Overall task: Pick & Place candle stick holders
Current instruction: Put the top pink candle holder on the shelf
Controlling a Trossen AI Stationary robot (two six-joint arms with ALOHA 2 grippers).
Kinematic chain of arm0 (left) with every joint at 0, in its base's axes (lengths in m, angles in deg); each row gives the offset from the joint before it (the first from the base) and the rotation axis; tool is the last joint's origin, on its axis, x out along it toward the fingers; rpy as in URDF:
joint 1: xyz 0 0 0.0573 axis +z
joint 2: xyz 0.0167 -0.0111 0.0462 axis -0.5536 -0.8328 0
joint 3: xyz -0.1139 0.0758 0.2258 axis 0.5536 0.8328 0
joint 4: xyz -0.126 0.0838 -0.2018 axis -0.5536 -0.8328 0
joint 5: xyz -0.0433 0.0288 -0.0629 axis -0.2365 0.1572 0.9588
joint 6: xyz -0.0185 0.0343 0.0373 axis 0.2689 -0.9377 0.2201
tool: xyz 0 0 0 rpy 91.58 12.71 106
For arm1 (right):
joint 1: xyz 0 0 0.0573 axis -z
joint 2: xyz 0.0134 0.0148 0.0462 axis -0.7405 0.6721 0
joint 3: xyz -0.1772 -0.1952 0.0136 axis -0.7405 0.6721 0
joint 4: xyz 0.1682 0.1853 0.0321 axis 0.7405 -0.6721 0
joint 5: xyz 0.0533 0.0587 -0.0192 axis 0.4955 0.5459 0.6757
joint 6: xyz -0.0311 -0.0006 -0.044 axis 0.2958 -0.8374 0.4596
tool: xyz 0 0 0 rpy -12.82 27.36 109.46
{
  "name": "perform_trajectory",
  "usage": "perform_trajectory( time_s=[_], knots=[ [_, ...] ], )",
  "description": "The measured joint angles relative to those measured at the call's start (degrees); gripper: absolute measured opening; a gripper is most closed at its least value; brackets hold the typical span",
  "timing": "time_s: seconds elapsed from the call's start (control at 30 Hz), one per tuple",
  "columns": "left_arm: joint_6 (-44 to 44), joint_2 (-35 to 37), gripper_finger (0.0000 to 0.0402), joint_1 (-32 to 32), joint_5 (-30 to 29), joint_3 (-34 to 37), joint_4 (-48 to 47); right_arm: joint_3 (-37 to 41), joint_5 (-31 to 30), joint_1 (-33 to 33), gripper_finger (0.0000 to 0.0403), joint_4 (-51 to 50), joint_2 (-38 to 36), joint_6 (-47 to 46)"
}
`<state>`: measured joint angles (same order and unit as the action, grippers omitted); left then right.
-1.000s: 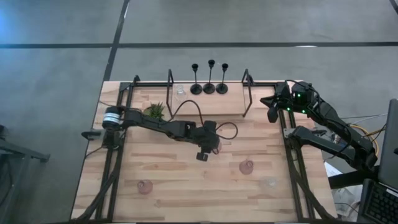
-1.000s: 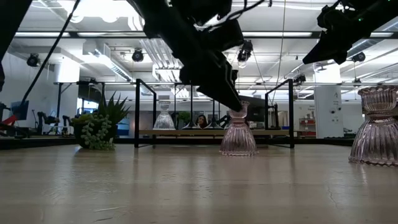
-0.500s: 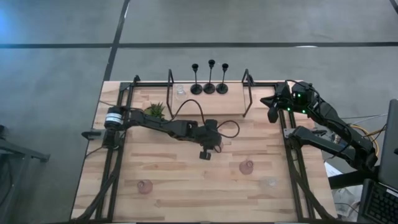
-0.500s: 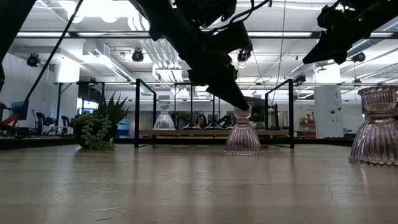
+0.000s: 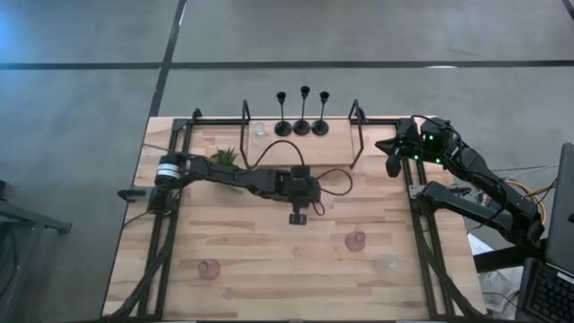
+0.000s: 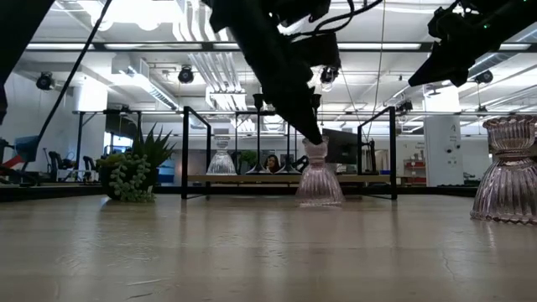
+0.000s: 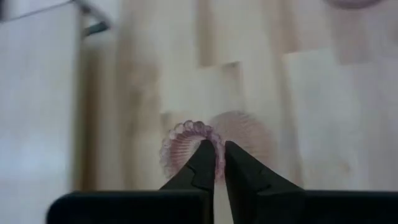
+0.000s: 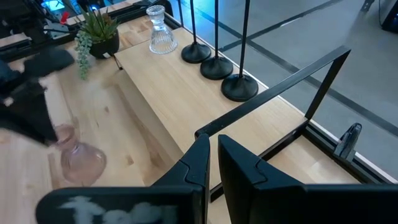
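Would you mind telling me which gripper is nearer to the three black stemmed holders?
Right. The right gripper hangs just off their right side, past the black frame; the left gripper is out at mid-table, shut on a pink glass holder, farther from the black stemmed holders.

Table (image 5: pixel 242 260): pale wood planks, matt, visible grain and seams. Frame rails (image 5: pixel 357 135) at upper centre of high view: black metal, matt. Pink holder (image 6: pixel 319 178), centre of low view: ribbed translucent glass, glossy; rim scalloped in left wrist view. Clear holder (image 8: pixel 160 37), upper left of right wrist view: ribbed transparent glass. Three stemmed holders (image 5: pixel 303 124): black, matt. Left gripper (image 7: pixel 216 163) fingers: dark, smooth, matt.
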<state>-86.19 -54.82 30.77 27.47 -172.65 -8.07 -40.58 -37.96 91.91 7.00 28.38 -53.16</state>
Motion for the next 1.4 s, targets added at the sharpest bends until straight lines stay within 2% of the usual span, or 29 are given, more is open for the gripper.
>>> perform_trajectory(
  time_s=[0.2, 0.5, 0.83, 1.1, 1.4],
  knots=[
    [5.29, -0.11, 0.0015, 0.3, -6.33, -6.64, -7.51, 0.0, 0.0, -0.02, 0.0029, 0.02, 0.0, 0.01],
    [9.09, -0.04, 0.0015, 2.6, -16.12, -7.63, -11.34, 0.0, 0.0, -0.02, 0.0029, 0.0, 0.0, 0.02],
    [11.03, 0.22, 0.0015, 3.92, -26.79, -12.28, -20.4, 0.0, 0.0, -0.01, 0.0029, 0.0, 0.0, 0.03],
    [13.23, 0.24, 0.0015, 8.77, -25.91, -12.19, -24.48, 0.0, -0.01, -0.02, 0.0029, 0.01, 0.0, 0.04],
    [13.17, 0.29, 0.0015, 14.64, -22.86, -12.05, -24.09, 0.0, 0.0, -0.02, 0.0029, 0.01, 0.0, 0.01]
  ],
)
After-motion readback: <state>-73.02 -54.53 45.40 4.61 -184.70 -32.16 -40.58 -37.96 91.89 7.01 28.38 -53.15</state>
